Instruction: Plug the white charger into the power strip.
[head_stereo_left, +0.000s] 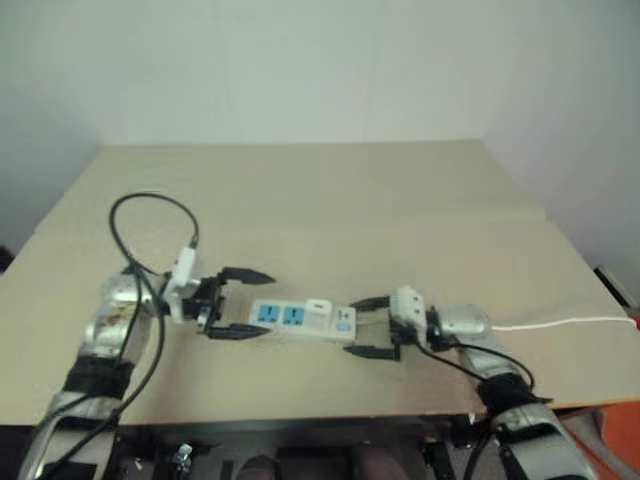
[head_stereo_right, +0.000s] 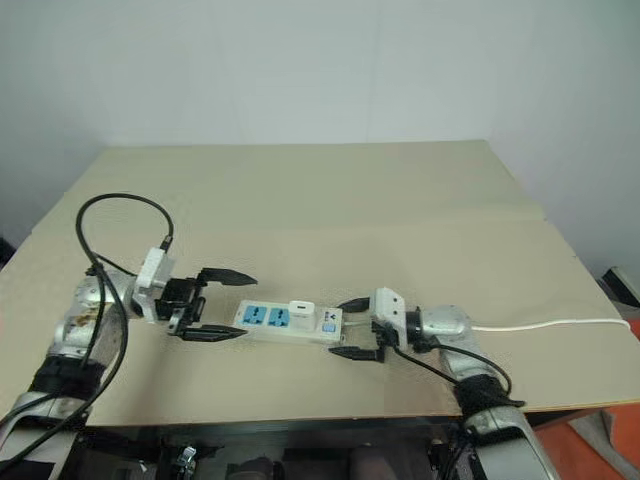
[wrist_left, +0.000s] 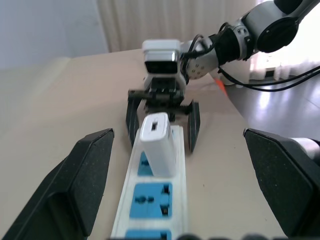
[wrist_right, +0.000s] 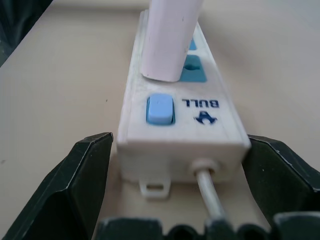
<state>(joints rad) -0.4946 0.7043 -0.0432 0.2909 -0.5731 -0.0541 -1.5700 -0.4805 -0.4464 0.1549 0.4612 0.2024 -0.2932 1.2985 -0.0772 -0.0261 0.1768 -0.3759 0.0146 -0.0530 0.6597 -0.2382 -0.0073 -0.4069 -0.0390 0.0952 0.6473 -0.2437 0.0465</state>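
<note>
- We see the bench (head_stereo_left: 330, 190) carrying the power strip (head_stereo_right: 262, 333), which lies flat near the front edge, about midway along it, with its long axis running parallel to that edge.
- We judge the main risk to be the strip sliding or slewing: it is light, nothing pins it, and a pincer brushing it on the way out could drag it toward the front edge.
- The left pincer (head_stereo_left: 238, 303) stands open at the strip's left end, its fingers either side of that end and apart from it.
- The right pincer (head_stereo_right: 352, 328) is open too, straddling the cord end with its fingers just beside the housing; a snag on the thin white cord (head_stereo_right: 560, 324) there would tug the strip.
- The white charger (head_stereo_right: 301, 309) stands upright in the socket nearest the switch, a small plain block with rounded corners; we cannot tell whether it is fully seated, so a knock might tip it out.
- The other two blue sockets sit empty.
</note>
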